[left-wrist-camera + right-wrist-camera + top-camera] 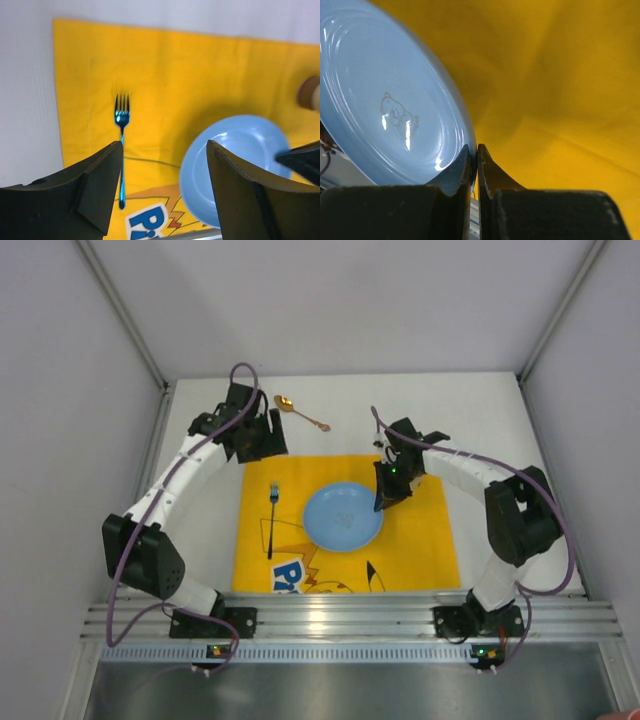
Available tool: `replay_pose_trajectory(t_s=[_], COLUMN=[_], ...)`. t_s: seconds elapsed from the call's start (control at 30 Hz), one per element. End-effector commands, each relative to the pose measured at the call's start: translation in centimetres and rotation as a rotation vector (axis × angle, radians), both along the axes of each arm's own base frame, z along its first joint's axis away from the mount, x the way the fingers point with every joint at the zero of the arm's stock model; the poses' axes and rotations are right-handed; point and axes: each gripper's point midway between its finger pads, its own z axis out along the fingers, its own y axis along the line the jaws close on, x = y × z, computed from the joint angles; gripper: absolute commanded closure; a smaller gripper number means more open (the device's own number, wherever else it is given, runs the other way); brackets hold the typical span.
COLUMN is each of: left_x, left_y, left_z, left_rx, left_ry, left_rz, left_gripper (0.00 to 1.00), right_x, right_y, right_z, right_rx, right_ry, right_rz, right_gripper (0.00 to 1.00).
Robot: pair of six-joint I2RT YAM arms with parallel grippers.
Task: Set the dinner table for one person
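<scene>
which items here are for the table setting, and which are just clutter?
Job: plate, fork, spoon, cup, placemat, table.
Clutter: nothing loose; besides these, only the frame rails.

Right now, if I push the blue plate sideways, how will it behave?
The blue plate looks rigid and glossy, so it would probably slide rather than flex. The yellow placemat under it shows soft folds, so it may bunch or drag along.
</scene>
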Motion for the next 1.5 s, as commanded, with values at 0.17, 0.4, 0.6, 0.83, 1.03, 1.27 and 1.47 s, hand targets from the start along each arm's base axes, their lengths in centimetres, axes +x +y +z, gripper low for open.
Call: replay_pose_trajectory(t_s=[0.17,0.4,0.6,0.83,1.03,1.27,1.47], left_x=[2.8,2.7,2.9,2.6,1.4,4.4,14.5], left_y=[-1.2,-1.0,-1.2,-1.2,-1.0,0.7,2.5], left_z=[3.7,2.7,2.1,2.5,3.1,3.7,5.3], left_rx=[-0.012,0.006,0.004,-0.009,-0.036,0.014,0.034], left_ry=[-0.053,-0.033,-0.013,-0.015,-0.011,-0.126,-0.302], left_rz=[-0.020,-0.019,-0.019,-0.001,0.023,0.169,0.326], left_gripper=[0.28,0.29,0.30,0.31,0.31,0.30,0.29], right_x=[0.9,1.3,5.4,13.6,23.1,29.3,26.5], right_y=[1.8,1.7,3.2,9.5,14.5,16.5,12.2], right_z=[-2.1,0.1,10.5,13.6,11.9,13.5,20.3], right_rx=[-0.003,-0.016,0.048,0.187,0.376,0.679,0.731], right_ry=[-0.065,-0.117,-0.331,-0.350,-0.408,-0.468,-0.487], right_rz=[0.067,0.084,0.121,0.091,-0.019,-0.156,-0.144], right_gripper=[1.00,0.20,0.12,0.13,0.13,0.15,0.18])
